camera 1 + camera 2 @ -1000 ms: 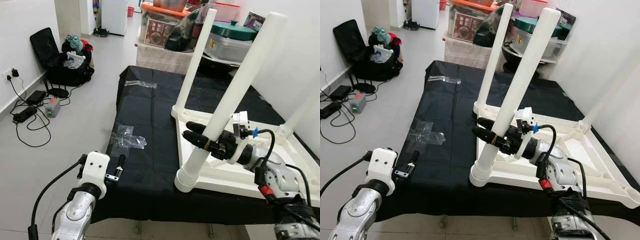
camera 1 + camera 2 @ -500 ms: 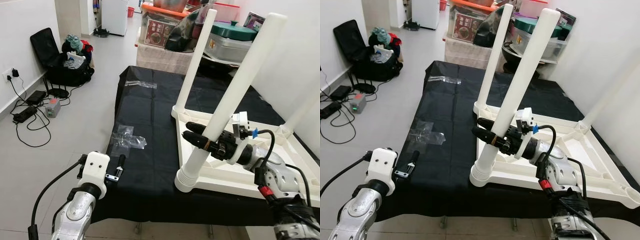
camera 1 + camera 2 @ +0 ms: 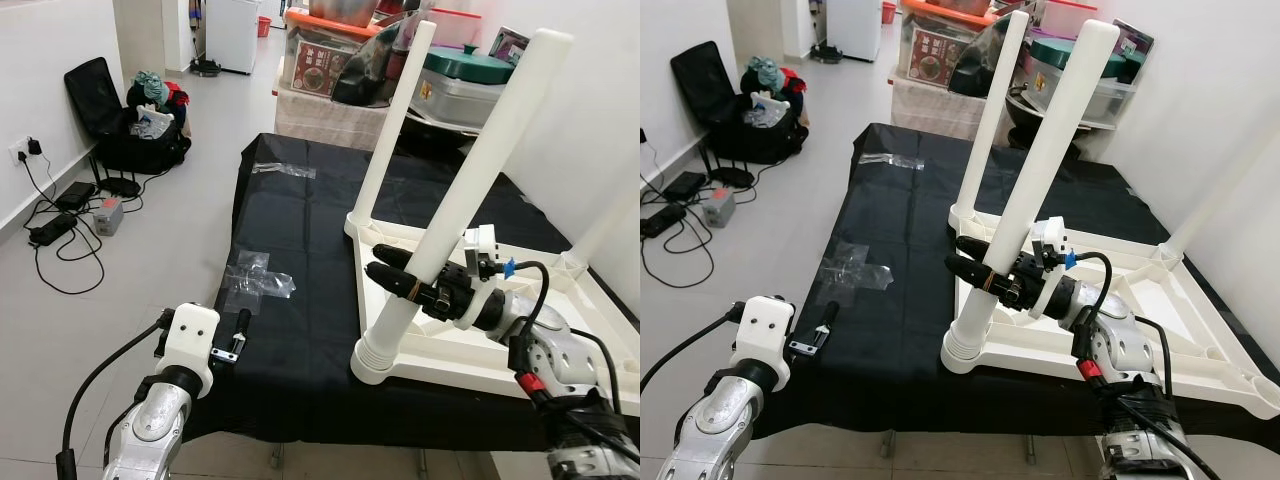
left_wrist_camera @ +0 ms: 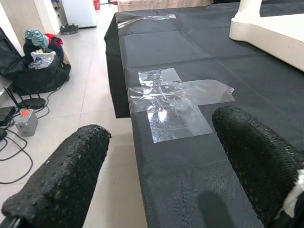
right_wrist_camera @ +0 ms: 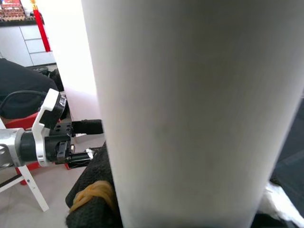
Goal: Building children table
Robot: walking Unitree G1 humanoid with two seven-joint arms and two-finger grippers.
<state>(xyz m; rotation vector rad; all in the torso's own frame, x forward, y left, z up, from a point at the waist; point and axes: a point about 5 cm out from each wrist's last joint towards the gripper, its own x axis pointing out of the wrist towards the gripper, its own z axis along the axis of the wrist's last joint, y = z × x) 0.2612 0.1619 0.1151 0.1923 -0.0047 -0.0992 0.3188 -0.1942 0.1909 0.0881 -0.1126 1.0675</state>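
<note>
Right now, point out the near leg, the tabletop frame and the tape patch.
near leg (image 3: 480, 160), left eye view, mid shaft
tabletop frame (image 3: 1110, 366), right eye view, front rim
tape patch (image 4: 173, 102), left wrist view, centre of the clear patch

No legible text, labels, brands or numbers on anything.

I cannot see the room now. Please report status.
Right gripper shut on near table leg. Left gripper open, idle at black table edge. Nothing in the way.
</note>
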